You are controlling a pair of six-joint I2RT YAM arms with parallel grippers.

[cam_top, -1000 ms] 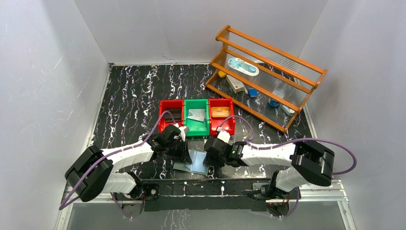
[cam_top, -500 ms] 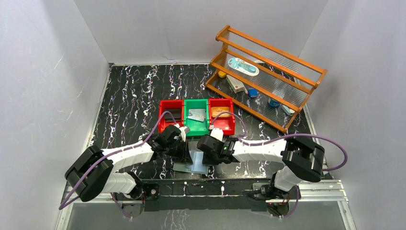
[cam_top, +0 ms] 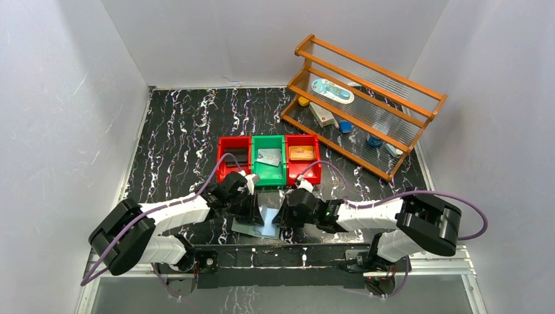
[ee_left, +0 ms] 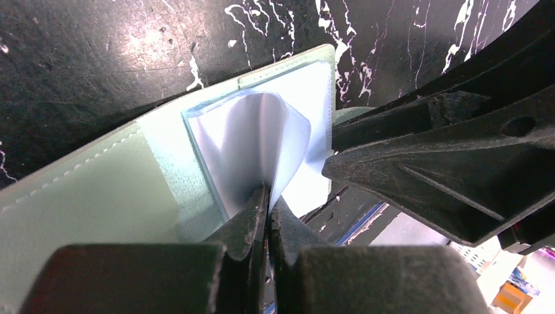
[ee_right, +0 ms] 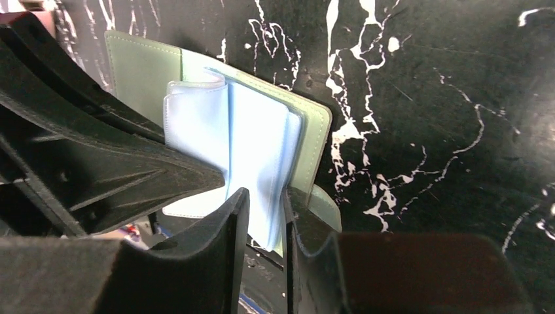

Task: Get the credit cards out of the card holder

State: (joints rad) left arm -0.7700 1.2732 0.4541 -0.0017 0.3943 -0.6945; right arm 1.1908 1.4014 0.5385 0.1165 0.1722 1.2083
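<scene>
Crosswise lies the open card holder (cam_top: 256,225); left claw (ee_left: 267,193) pinches its sleeves, right claw (ee_right: 265,196) is parted at them (ee_right: 252,144).

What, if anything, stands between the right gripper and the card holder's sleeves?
Nothing visible. The right gripper is slightly open at the plastic sleeves of the card holder, and the left gripper pinches them from the opposite side. No card shows in the sleeves.

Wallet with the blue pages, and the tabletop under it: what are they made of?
The wallet cover looks like matte faux leather: sage green, with a stitched edge. The pages seem soft clear plastic, pale blue; they curl and bend. The tabletop is glossy black with white veins, marble or a printed look-alike; cannot tell which.
</scene>
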